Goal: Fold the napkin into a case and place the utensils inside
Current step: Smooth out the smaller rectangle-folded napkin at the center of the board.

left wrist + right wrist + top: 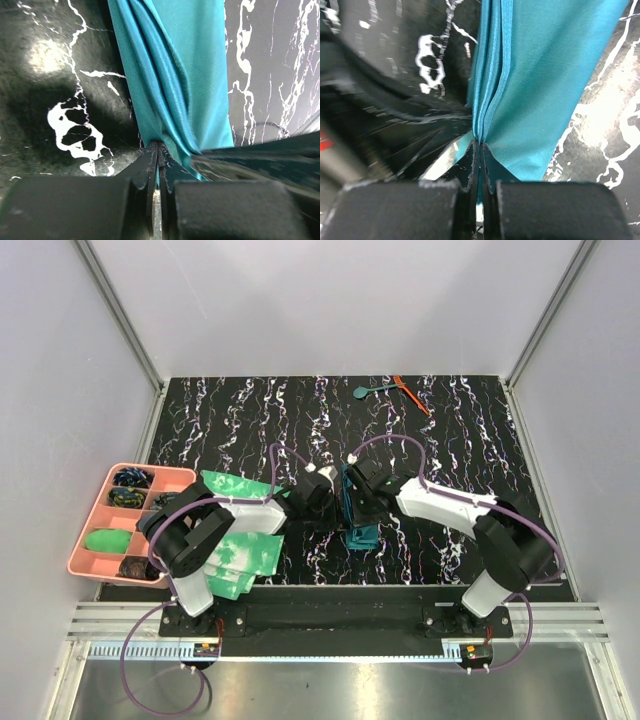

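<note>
Left end effector is gripping the napkin: jaws all but closed, a fold of teal cloth pinched between the tips. Right end effector is gripping the cloth too, jaws pressed together on a gathered edge. The two are meeting over the middle of the dark marbled surface, and the napkin is running between them as a narrow pleated strip, its near end lying on the surface.

Teal spoon and orange-red utensil are lying just beside each other at the far edge, well apart from the napkin.

Pink tray is sitting at the surface's left edge. One compartment is holding a rounded green piece; others are holding small dark items, too small to identify. Green-and-white cloths are lying beside the tray, partly under the left arm.
</note>
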You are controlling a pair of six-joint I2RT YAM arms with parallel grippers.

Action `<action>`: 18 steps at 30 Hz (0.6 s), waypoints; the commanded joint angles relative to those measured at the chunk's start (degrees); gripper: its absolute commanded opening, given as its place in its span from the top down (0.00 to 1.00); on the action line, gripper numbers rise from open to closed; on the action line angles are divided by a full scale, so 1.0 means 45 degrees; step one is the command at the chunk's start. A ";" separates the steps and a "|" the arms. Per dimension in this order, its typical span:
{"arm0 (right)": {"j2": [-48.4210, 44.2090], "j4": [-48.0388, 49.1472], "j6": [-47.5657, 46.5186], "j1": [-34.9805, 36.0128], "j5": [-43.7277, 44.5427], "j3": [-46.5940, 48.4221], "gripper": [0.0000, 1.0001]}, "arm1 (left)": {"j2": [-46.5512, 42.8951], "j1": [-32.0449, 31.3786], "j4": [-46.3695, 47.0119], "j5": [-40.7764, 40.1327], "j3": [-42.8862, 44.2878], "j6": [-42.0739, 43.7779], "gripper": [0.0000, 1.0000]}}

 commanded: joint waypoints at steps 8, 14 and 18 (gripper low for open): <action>-0.0777 0.0124 0.0821 0.0083 -0.0365 0.0285 1.00 | 0.0092 -0.0243 0.0657 0.0142 -0.0470 -0.0264 0.97; -0.0152 0.1216 0.1016 0.0063 -0.0504 -0.0222 1.00 | -0.0181 -0.0302 0.0618 0.0103 -0.0587 -0.0323 0.97; 0.0414 0.1668 0.1056 -0.0073 -0.0836 -0.0534 1.00 | -0.0357 -0.0282 0.0521 0.0064 -0.0704 -0.0304 0.97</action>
